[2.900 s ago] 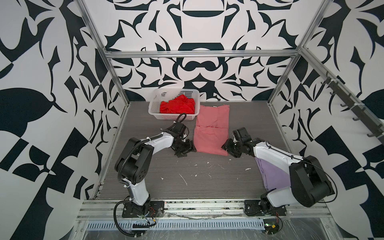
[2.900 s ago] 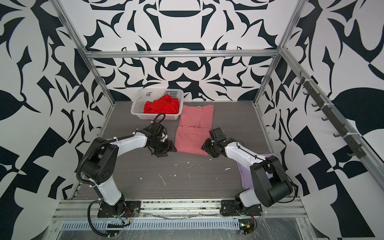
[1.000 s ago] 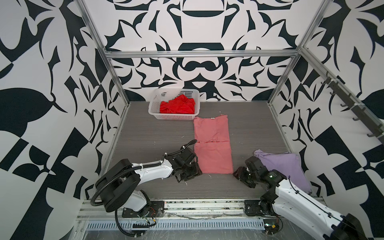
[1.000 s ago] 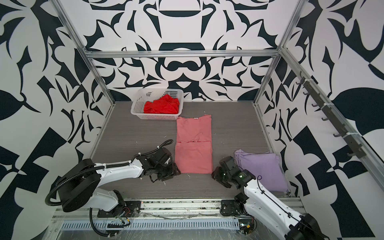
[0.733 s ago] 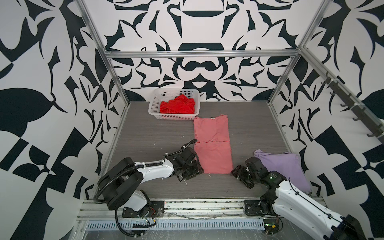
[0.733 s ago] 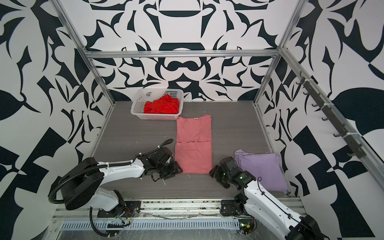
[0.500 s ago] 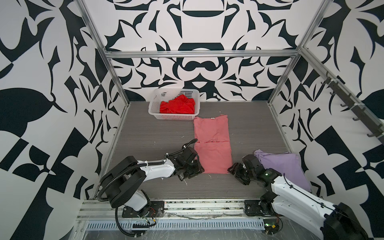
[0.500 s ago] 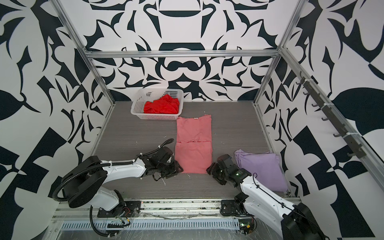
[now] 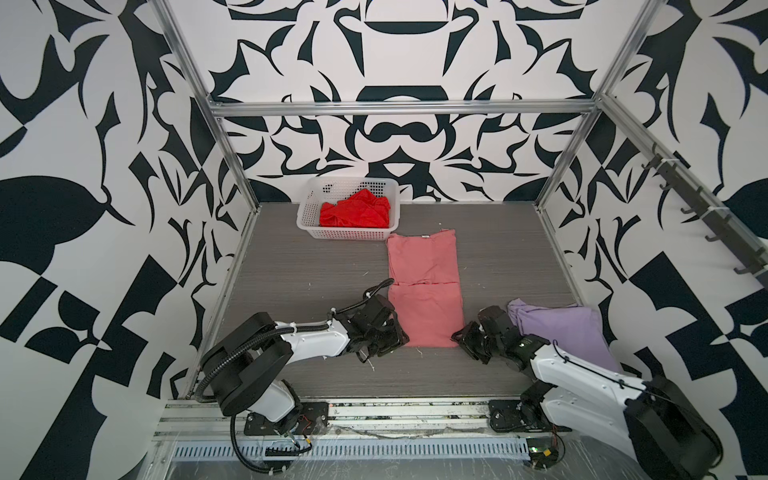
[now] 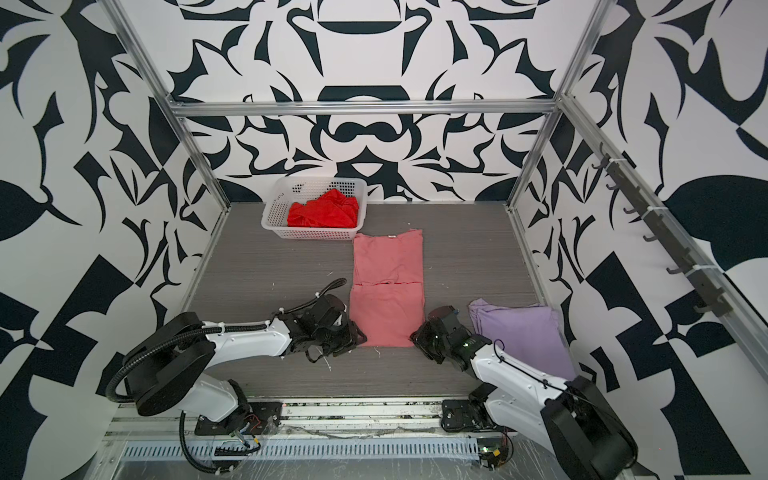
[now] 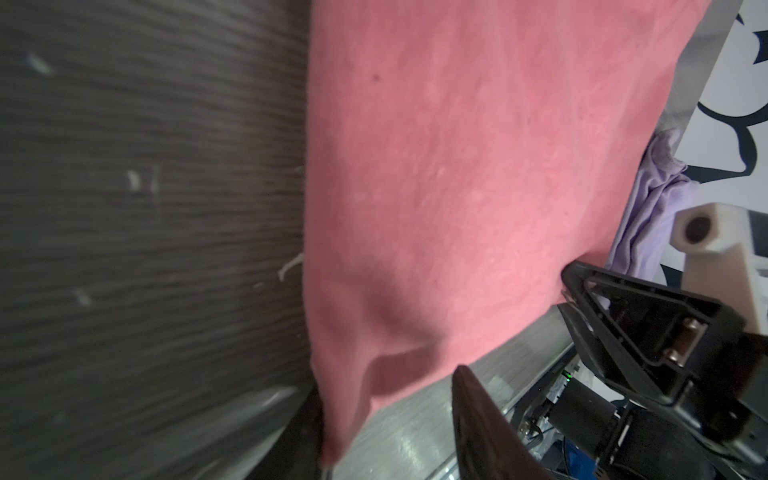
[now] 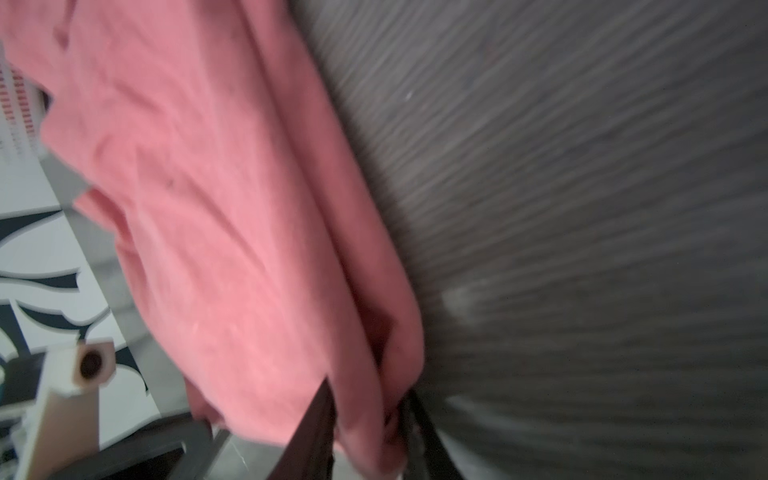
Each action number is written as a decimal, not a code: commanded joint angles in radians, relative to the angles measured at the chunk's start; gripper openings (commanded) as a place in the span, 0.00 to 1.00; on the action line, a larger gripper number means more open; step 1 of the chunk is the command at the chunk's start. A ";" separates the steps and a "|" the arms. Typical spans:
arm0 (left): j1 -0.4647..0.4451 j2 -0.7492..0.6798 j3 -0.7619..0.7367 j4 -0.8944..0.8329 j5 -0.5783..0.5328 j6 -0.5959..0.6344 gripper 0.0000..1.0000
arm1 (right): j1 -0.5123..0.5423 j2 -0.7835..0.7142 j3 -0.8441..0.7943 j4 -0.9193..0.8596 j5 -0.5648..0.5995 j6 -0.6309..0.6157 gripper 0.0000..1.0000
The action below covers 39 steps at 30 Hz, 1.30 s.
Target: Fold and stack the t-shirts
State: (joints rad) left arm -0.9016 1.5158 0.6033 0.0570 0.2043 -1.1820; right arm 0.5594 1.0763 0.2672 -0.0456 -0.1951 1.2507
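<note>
Salmon-pink t-shirt [image 9: 424, 291] lies flat, a long strip on the table [image 9: 291, 274] in both top views, with my left gripper [image 9: 397, 338] and right gripper [image 9: 461, 337] at its near corners. From the left wrist, the left jaws stand apart around one corner. From the right wrist, though blurred, the right jaws pinch the other corner.

The pink shirt [image 9: 424, 291], lavender shirt [image 9: 561, 328] and red shirt [image 9: 353, 212] are soft, matt cloth; up close the pink one looks faintly fuzzy. The basket [image 9: 345, 235] is white plastic lattice. The table [image 9: 311, 266] has a matt, dark grey, finely ridged wood-grain finish. The frame rails [image 9: 399, 109] are brushed metal. The left arm [image 9: 316, 345] and right arm [image 9: 582, 374] have smooth white plastic shells.
</note>
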 commanded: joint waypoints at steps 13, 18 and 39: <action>0.026 0.044 -0.015 -0.154 -0.057 0.064 0.00 | 0.039 0.101 0.077 -0.241 0.045 -0.108 0.00; -0.015 -0.047 -0.025 -0.228 -0.034 0.045 0.00 | 0.067 0.029 0.112 -0.381 0.036 -0.154 0.00; 0.085 -0.126 0.437 -0.522 0.036 0.249 0.00 | 0.137 0.016 0.554 -0.451 0.139 -0.196 0.00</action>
State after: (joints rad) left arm -0.8703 1.3529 0.9878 -0.4053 0.1955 -1.0210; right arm 0.7017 1.0351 0.7040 -0.5392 -0.1207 1.1183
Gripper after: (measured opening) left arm 0.050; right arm 0.051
